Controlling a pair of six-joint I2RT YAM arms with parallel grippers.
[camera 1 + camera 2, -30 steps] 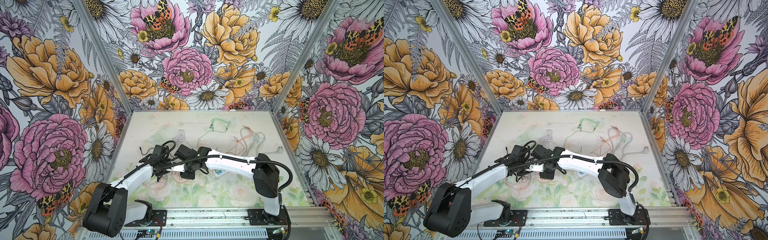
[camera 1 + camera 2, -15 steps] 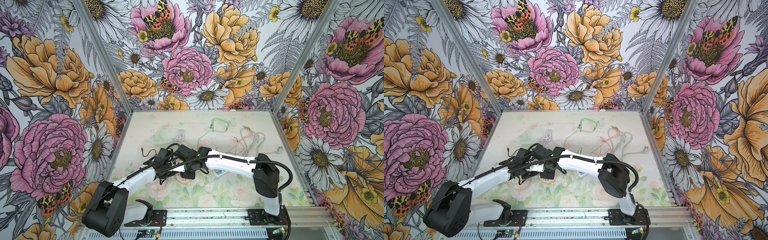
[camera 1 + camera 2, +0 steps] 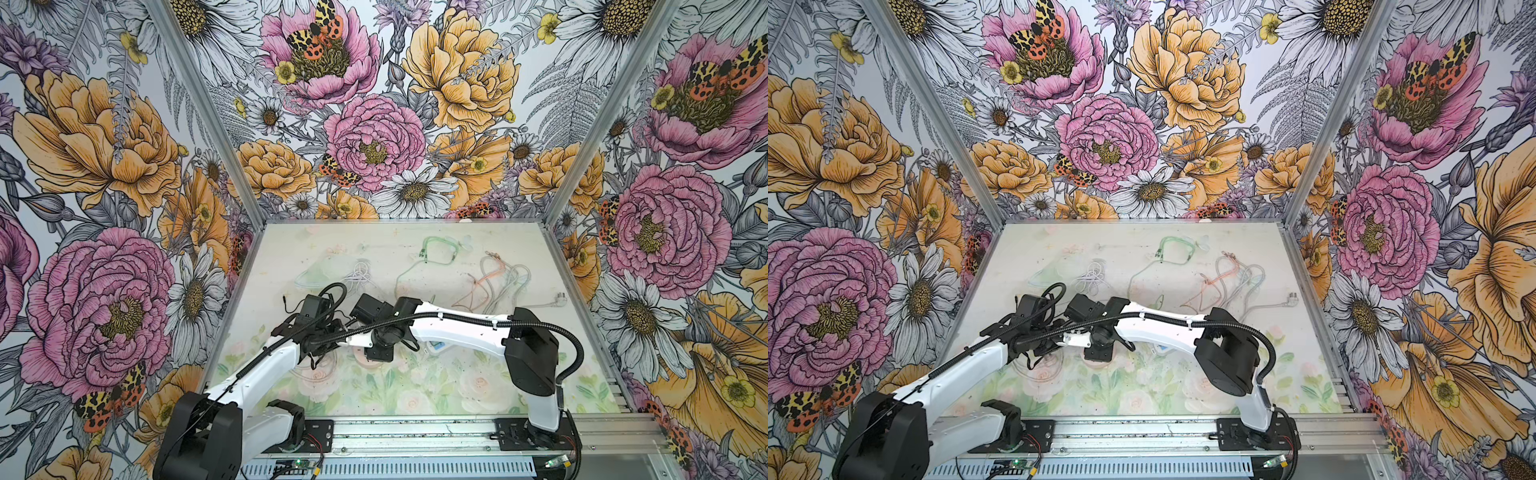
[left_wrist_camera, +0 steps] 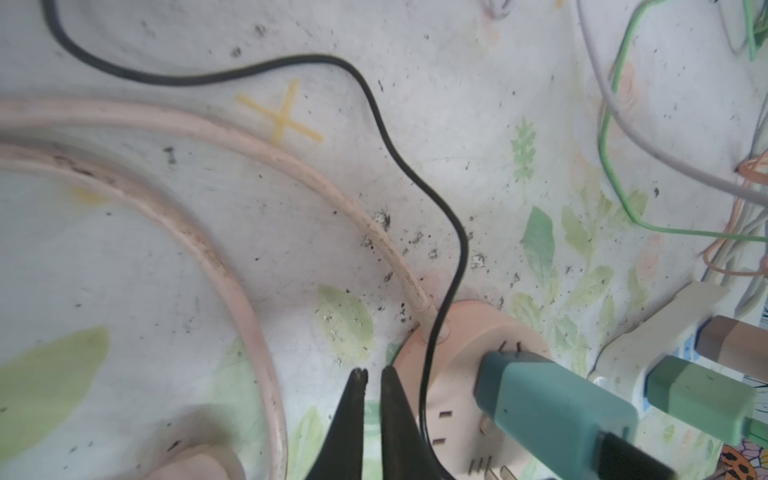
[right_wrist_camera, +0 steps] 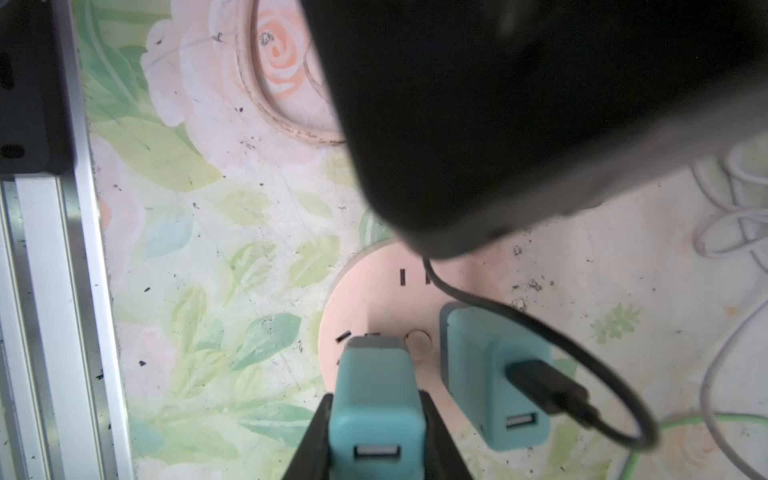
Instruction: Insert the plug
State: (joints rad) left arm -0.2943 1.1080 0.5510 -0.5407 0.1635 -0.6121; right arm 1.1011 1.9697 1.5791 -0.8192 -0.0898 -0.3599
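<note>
A teal charger plug [image 5: 376, 399] is standing upright over the round pink socket [image 5: 374, 299], its front end meeting slots near the rim, just beside a second teal charger [image 5: 490, 374] standing on that socket.

Bench [image 4: 457, 104]: printed floral sheet, matt, scuffed, peppered with black specks.
Round socket hub [image 5: 374, 299]: pink plastic, smooth, matt.
Teal plug [image 5: 376, 395] and second teal plug [image 5: 478, 374]: moulded plastic, smooth, satin.
Black cable [image 4: 415, 166]: rubbery jacket, slight sheen.
Pink cord [image 4: 291, 158]: plastic jacket, dull, grimy streaks.
Left fingers [image 4: 351, 419], right fingers [image 5: 316, 440]: black plastic, matt.
Rail [image 5: 54, 291] at the bench's near edge: bare extruded metal, brushed, light glint.
Arm shells [image 3: 457, 336]: white plastic, glossy.
Conduit [image 3: 469, 320]: black ribbed plastic.
</note>
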